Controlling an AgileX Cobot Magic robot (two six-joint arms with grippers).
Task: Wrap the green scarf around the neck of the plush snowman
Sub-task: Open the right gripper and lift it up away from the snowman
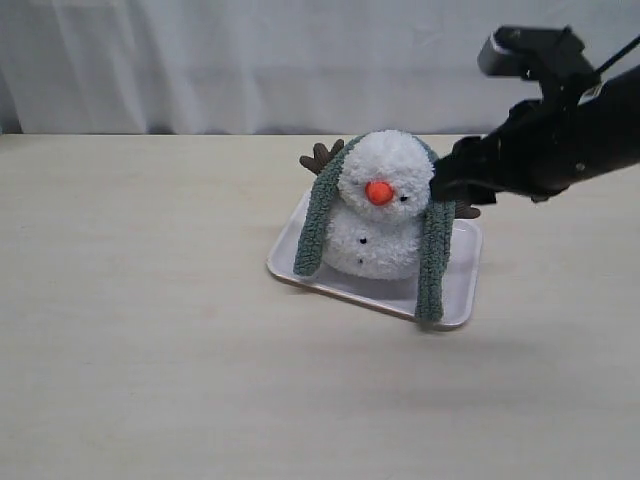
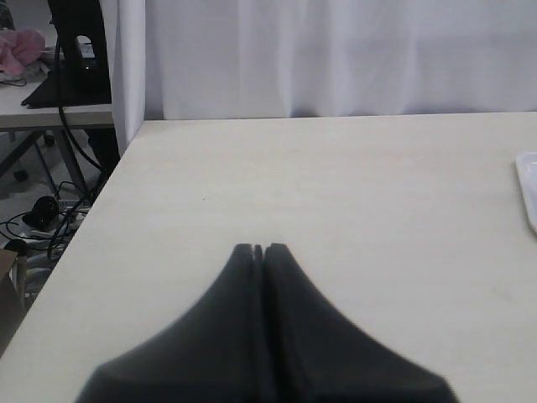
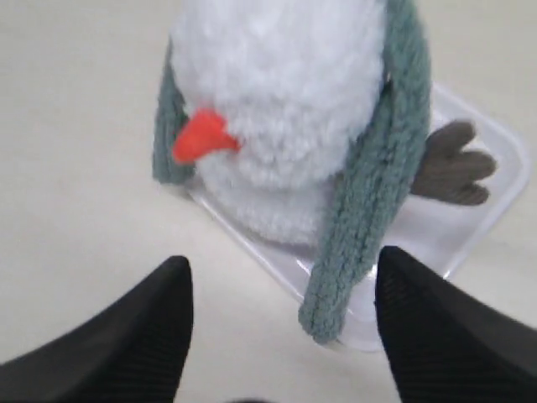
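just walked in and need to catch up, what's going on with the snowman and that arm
A plush snowman sits on a white tray on the table. A green scarf is draped behind its head, one end hanging down each side; the ends are not crossed in front. The right gripper is open beside the snowman, facing one hanging end and holding nothing. The left gripper is shut, off over bare table.

Table [image 1: 150, 360]: pale beige top, faint wood grain, matte. Far edge meets white curtain [image 1: 200, 60]. Directly on table: one tray [image 1: 462, 285], white, shallow, rounded corners, set askew to table edge, slightly right of centre in exterior view. Snowman [image 1: 380, 225] sits on tray, not on table itself.
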